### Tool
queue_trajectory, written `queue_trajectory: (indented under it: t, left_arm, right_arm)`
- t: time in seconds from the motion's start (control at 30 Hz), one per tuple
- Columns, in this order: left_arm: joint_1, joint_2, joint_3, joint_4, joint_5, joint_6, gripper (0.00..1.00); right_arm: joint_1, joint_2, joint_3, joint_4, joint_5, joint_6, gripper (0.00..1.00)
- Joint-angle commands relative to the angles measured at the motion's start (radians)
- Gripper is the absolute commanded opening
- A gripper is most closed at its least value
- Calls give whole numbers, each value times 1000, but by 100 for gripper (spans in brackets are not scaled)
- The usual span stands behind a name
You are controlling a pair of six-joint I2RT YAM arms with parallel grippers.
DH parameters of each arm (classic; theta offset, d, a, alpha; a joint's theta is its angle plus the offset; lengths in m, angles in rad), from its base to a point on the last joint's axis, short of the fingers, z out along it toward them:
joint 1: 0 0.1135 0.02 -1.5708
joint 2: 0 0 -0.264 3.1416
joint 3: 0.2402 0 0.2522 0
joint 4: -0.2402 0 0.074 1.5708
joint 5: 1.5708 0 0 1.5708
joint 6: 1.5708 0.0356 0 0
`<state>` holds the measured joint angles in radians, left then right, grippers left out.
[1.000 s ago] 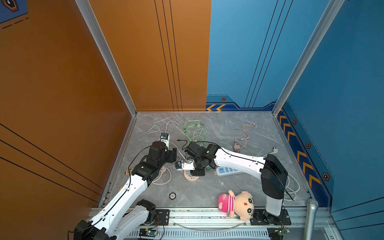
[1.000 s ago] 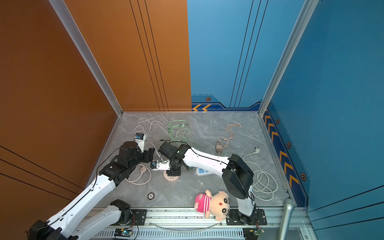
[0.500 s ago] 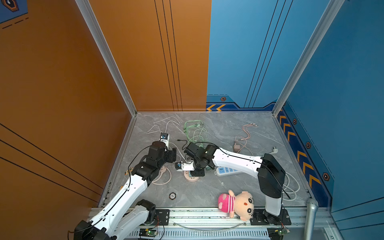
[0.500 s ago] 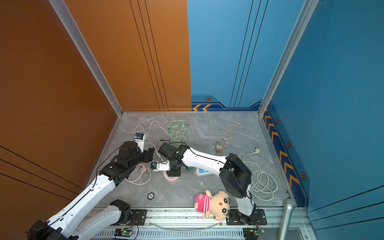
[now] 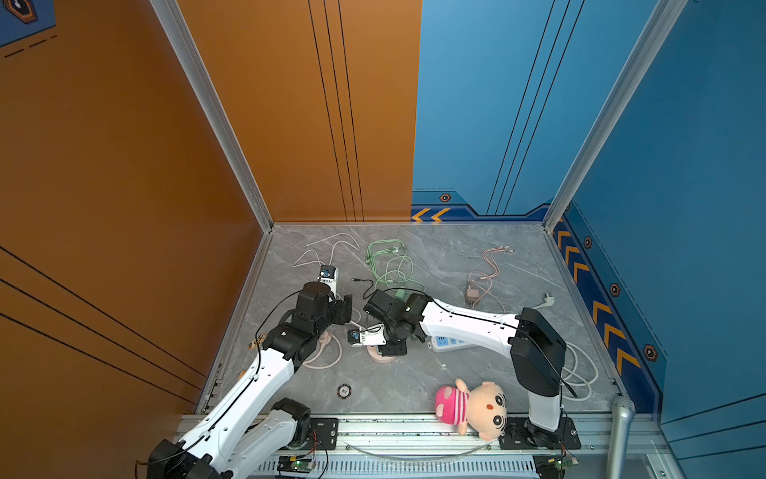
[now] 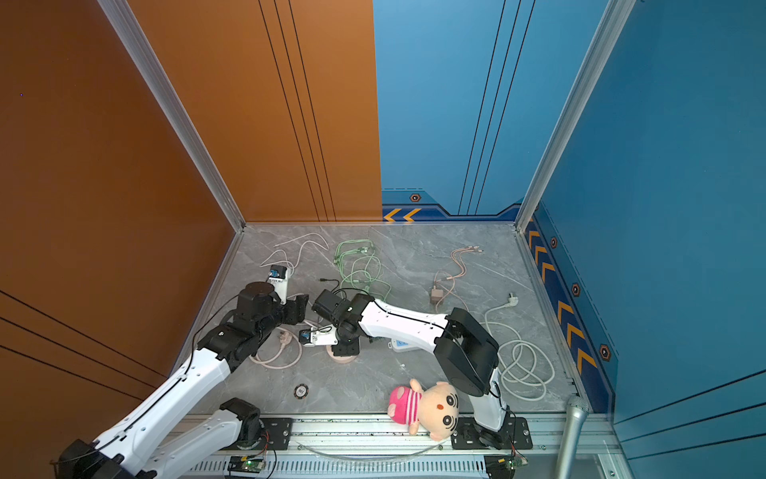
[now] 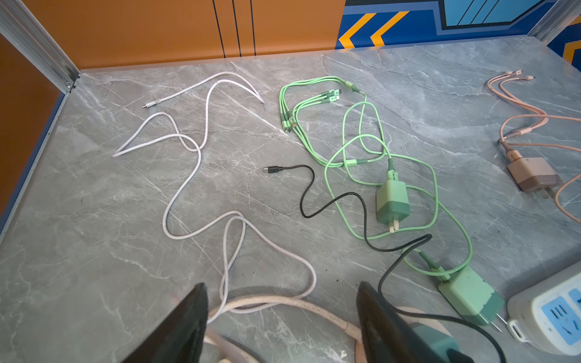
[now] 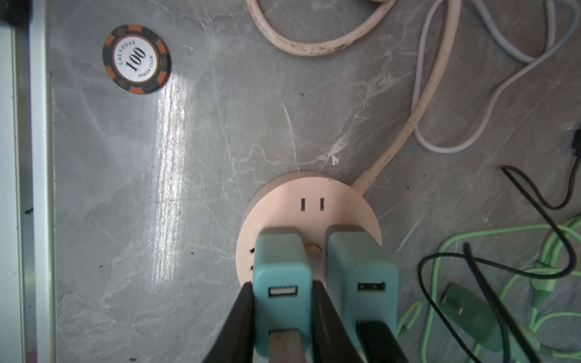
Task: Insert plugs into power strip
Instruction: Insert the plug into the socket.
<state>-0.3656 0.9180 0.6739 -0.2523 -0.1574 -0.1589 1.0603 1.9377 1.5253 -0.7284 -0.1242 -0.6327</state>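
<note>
Right wrist view: right gripper (image 8: 283, 284) squeezed a blue plug (image 8: 281, 267) standing straight up on the round power strip (image 8: 314, 191), beside a second plug (image 8: 361, 264). Left gripper (image 7: 283, 292) was apart, empty.

One plug (image 8: 283, 283) stands just beside another plug (image 8: 361, 276) on the power strip (image 8: 311, 195), poker chip (image 8: 136, 59) well apart.

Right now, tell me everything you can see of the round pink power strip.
The power strip is a flat, pale pink plastic disc lying face-up on the grey table. One two-slot socket is free; an orange button sits mid-face. Two teal plugs stand on it: the held plug in the right gripper, the other plug free. Its beige cord leaves the rim.
</note>
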Motion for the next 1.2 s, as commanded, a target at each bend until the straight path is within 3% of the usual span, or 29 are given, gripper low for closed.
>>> queue_trajectory:
  t: [0.0, 0.27, 0.8, 1.17]
  left_arm:
    - [11, -14, -5, -10, -5, -13, 75]
    - [11, -16, -7, -16, -8, -15, 75]
    - [10, -13, 1, -18, -2, -19, 75]
    - [8, -10, 12, -18, 14, -47, 74]
  right_arm:
    - [1, 85, -42, -52, 47, -12, 0]
    - [-27, 87, -86, -50, -14, 27, 0]
    - [-21, 89, -183, -5, 7, 50, 0]
    - [-17, 65, -112, 34, 67, 71, 0]
